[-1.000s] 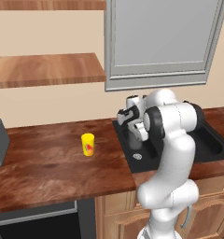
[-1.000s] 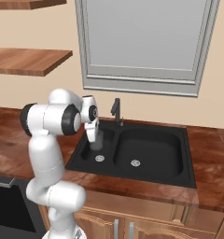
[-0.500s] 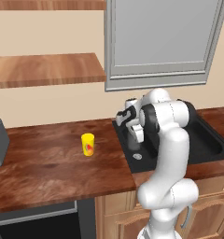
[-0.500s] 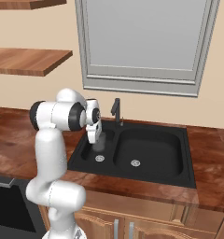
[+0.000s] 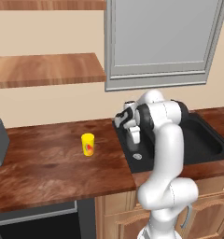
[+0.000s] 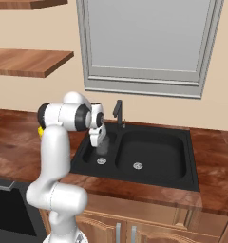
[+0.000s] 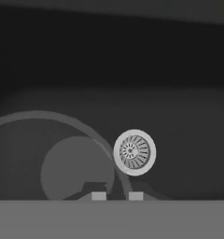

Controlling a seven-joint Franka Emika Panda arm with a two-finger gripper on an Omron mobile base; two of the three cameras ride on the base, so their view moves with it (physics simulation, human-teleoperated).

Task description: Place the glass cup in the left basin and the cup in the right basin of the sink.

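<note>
Nearest me, in the hand view, I see the 2 fingertips (image 7: 98, 196) standing close together astride the rim of the glass cup (image 7: 62, 163), with the round drain (image 7: 134, 152) just beyond on the black floor. Whether the jaws pinch the rim or stand just off it I cannot tell. From the right base view, my gripper (image 6: 99, 144) hangs down into the left basin (image 6: 90, 154) of the sink (image 6: 182, 182), the glass cup upright under it and low in the hollow. The right basin (image 6: 154, 154) lies beside it. Farther left, the cup (image 5: 87, 144) stands upright on the wooden counter (image 5: 44, 158), well apart from the sink.
</note>
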